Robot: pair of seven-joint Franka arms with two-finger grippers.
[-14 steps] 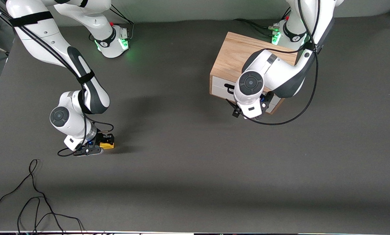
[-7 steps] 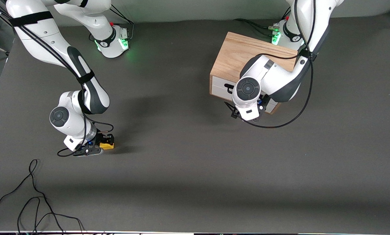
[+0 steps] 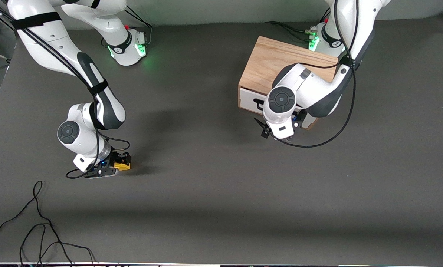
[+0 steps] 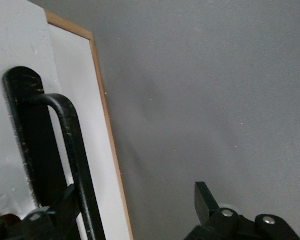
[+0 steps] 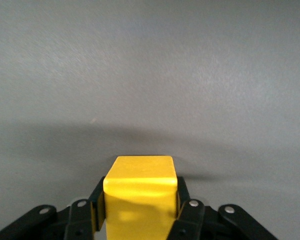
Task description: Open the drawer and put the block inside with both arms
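Note:
The light wooden cabinet (image 3: 277,61) stands near the left arm's base. Its drawer (image 3: 249,99) has a white front and a black bar handle (image 3: 259,104), and looks pulled out a crack. My left gripper (image 3: 286,128) is at the drawer front, mostly hidden under its wrist. In the left wrist view, the left gripper (image 4: 135,202) is open, with the handle bar (image 4: 75,150) between its fingers, close to one finger (image 4: 65,200). My right gripper (image 3: 117,163) is shut on the yellow block (image 3: 122,166), low at the table, toward the right arm's end. The block (image 5: 140,195) sits squarely between the fingers.
Loose black cables (image 3: 39,226) lie on the dark table near the front camera at the right arm's end. A cable loop (image 3: 318,142) hangs from the left arm beside the cabinet. Both arm bases (image 3: 128,44) stand along the table's edge farthest from the front camera.
The left wrist has shifted a little toward the right arm's end along the drawer front, and the drawer front now shows a dark gap under the cabinet top. The right arm has barely moved.

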